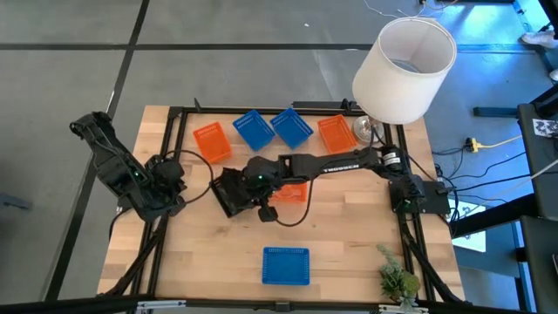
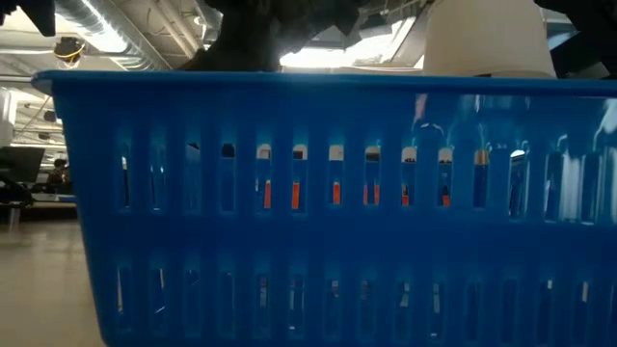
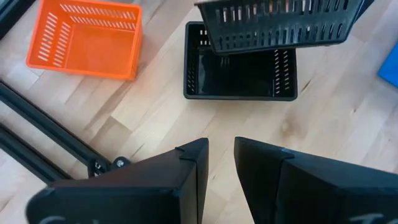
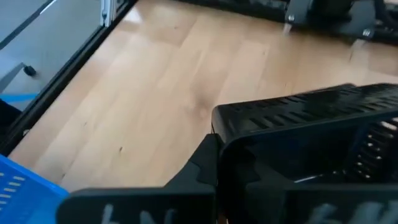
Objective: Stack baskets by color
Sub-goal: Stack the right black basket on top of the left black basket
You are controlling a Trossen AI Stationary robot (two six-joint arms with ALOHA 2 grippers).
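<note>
Two black baskets are at the table's middle left. One (image 3: 239, 74) rests flat on its base. The other (image 3: 280, 25) hangs tilted just above its far part, with my right gripper (image 1: 248, 186) shut on it. My left gripper (image 3: 221, 146) stands open on the table's left side, short of both black baskets, with nothing between its fingers. Along the far edge stand an orange basket (image 1: 212, 142), two blue ones (image 1: 253, 128) (image 1: 292, 126) and another orange one (image 1: 334, 133). A third orange basket (image 1: 294, 192) lies under my right arm. A blue basket (image 1: 286, 264) sits near the front edge. My right gripper holds the upper black basket by the rim of one wall (image 4: 249, 127). One finger (image 4: 208, 158) shows outside that wall; the basket hides the other. The fingers come slanting down from the table's right. The basket is lifted clear and tilted over the resting black basket.
A large white lampshade (image 1: 405, 65) stands at the far right corner, and a small plant (image 1: 397, 279) at the near right. Black frame rails (image 1: 174, 157) edge the work area. In the low view the front blue basket (image 2: 328, 212) fills the picture.
</note>
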